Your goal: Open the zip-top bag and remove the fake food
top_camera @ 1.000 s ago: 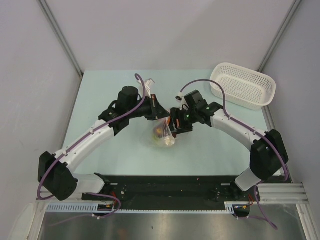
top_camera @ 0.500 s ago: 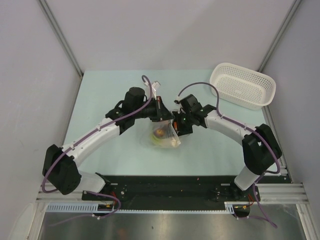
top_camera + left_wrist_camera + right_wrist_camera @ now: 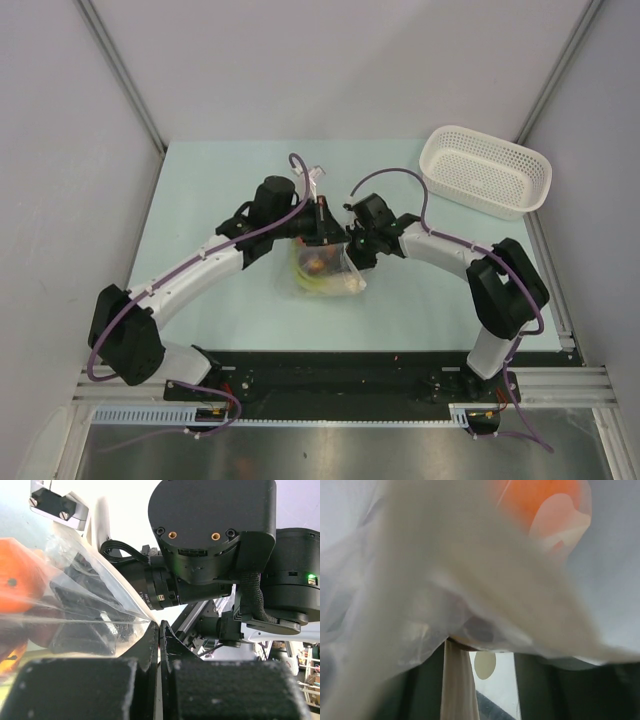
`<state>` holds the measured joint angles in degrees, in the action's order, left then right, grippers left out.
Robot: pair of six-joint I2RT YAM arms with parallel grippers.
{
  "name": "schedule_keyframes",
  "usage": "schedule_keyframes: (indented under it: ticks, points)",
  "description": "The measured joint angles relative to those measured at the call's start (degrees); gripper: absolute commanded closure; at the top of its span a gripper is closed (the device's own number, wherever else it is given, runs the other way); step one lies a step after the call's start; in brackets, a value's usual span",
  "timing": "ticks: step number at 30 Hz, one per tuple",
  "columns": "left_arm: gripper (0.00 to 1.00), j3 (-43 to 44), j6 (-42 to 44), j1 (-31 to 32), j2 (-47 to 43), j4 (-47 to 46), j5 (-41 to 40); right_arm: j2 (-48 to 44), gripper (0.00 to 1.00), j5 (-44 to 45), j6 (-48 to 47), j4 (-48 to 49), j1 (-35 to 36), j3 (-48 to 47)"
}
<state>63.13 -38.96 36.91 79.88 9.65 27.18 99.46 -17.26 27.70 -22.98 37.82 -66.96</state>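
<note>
The zip-top bag lies mid-table, its top edge lifted between both grippers. Fake food shows inside it: an orange ball and green and pale pieces. My left gripper is shut on the bag's clear film at its top edge. In the left wrist view its jaws pinch the film, and the orange ball is at the left. My right gripper is against the bag's right side. In the right wrist view the bag drapes over the fingers, which stand apart. The orange ball shows at the top.
A white perforated basket stands at the back right of the table. The left arm's wrist body fills the space just behind the bag. Grey walls close in the table's sides and back.
Both grippers have closed in toward the table's centre. The left gripper moved right with the bag's top edge. The right arm's elbow swung inward. The bag shifted slightly right.
</note>
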Motion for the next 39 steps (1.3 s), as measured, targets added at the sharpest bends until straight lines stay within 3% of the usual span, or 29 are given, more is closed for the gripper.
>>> schedule_keyframes:
  ticks: [7, 12, 32, 36, 39]
  points:
    - [1.00, -0.7, 1.2, 0.2, -0.4, 1.2, -0.7, -0.8, 0.81, 1.0, -1.0, 0.1, 0.3, 0.3]
    - [1.00, -1.8, 3.1, 0.3, -1.7, 2.6, -1.8, -5.7, 0.86, 1.6, -1.6, -0.8, 0.3, 0.5]
    - [1.00, -4.1, 8.2, -2.6, -5.8, 7.0, -4.7, -24.9, 0.85, 5.1, -1.9, -10.6, 0.3, 0.5]
    - [1.00, -4.4, 8.6, -3.4, -6.4, 7.7, -4.8, -27.4, 0.84, 6.6, -1.8, -11.8, -2.2, 0.5]
    - [1.00, -4.6, 9.2, -3.6, -7.0, 8.1, -4.8, -28.2, 0.85, 6.9, -1.8, -11.9, -8.0, 0.5]
